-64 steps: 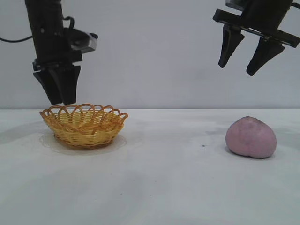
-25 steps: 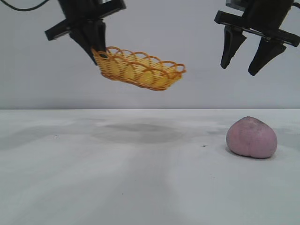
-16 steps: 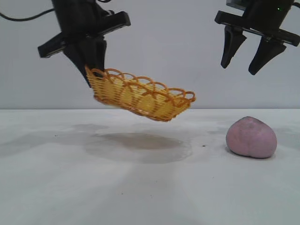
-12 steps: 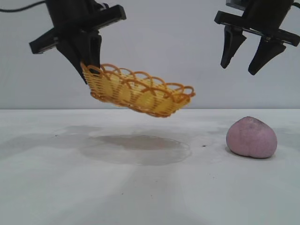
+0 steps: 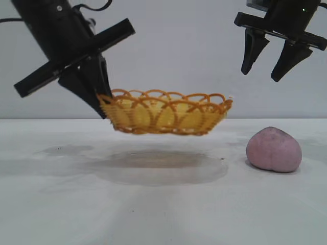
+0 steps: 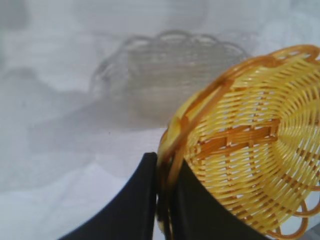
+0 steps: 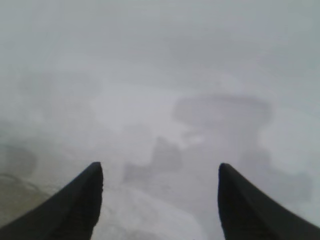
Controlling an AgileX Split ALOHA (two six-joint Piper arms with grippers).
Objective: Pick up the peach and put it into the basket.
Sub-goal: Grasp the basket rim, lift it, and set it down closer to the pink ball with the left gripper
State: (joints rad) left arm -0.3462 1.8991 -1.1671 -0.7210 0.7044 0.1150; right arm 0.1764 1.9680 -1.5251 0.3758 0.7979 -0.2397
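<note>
The yellow woven basket [image 5: 166, 113] with its orange looped rim hangs level just above the white table, near the centre. My left gripper [image 5: 103, 104] is shut on the basket's left rim, and the left wrist view shows the rim [image 6: 170, 150] pinched between the two black fingers [image 6: 137, 200]. The pinkish-purple peach [image 5: 273, 149] rests on the table at the right, apart from the basket. High above the peach my right gripper [image 5: 260, 76] stands open and empty. The right wrist view shows only bare table between its fingers [image 7: 80, 200].
The white table [image 5: 163, 204] runs wide in front of a plain grey wall. The basket's shadow [image 5: 153, 166] lies on the table beneath it. Bare table separates the basket from the peach.
The left arm has lifted the basket off the far left of the table, carried it right, lowered it and levelled it. The right gripper and the peach have not moved.
</note>
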